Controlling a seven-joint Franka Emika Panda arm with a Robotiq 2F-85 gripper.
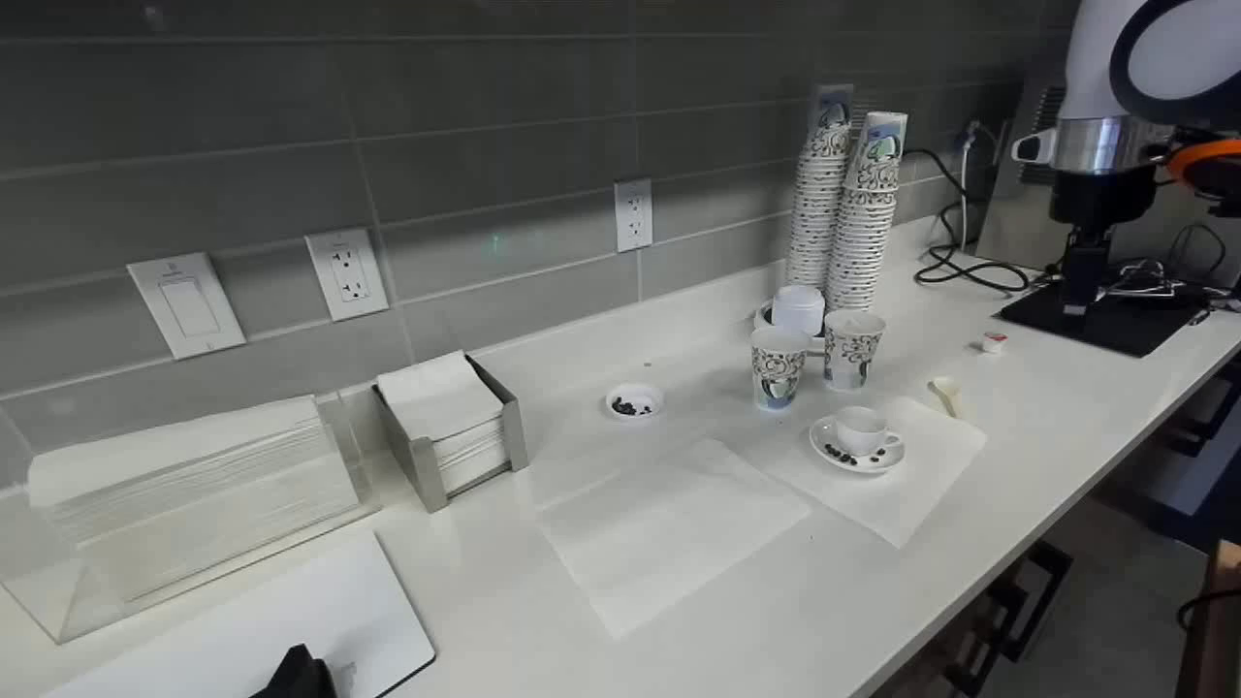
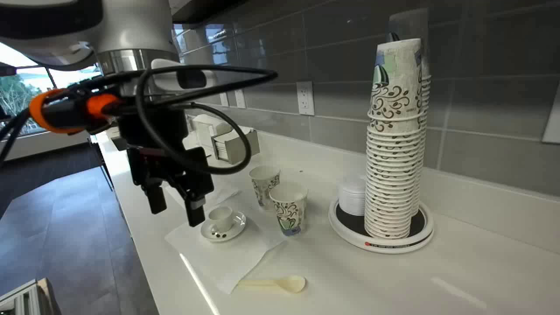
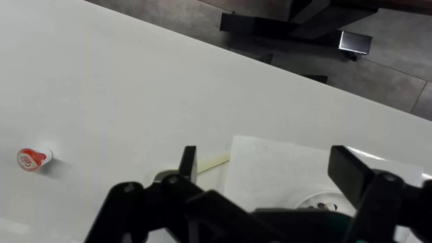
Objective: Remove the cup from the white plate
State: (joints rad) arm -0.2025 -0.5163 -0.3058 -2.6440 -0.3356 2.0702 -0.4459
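Observation:
The small white cup (image 1: 860,428) stands upright on the white plate (image 1: 880,466), with several dark beans beside it on the plate. In an exterior view, the cup (image 2: 222,218) and plate (image 2: 239,224) stand beyond my gripper (image 2: 177,213). My gripper is open and empty, raised above the counter and away from the cup. In the wrist view my gripper (image 3: 265,158) has its fingers wide apart, and part of the plate (image 3: 347,207) shows near the finger at right. There the cup is mostly hidden behind the gripper body; only what looks like its handle shows.
The plate rests on a paper napkin (image 1: 916,504); another napkin (image 1: 669,533) lies beside it. Two patterned cups (image 1: 779,368) and tall cup stacks (image 2: 393,153) stand near the wall. A pale spoon (image 2: 291,283) and a creamer pod (image 3: 30,159) lie on the counter.

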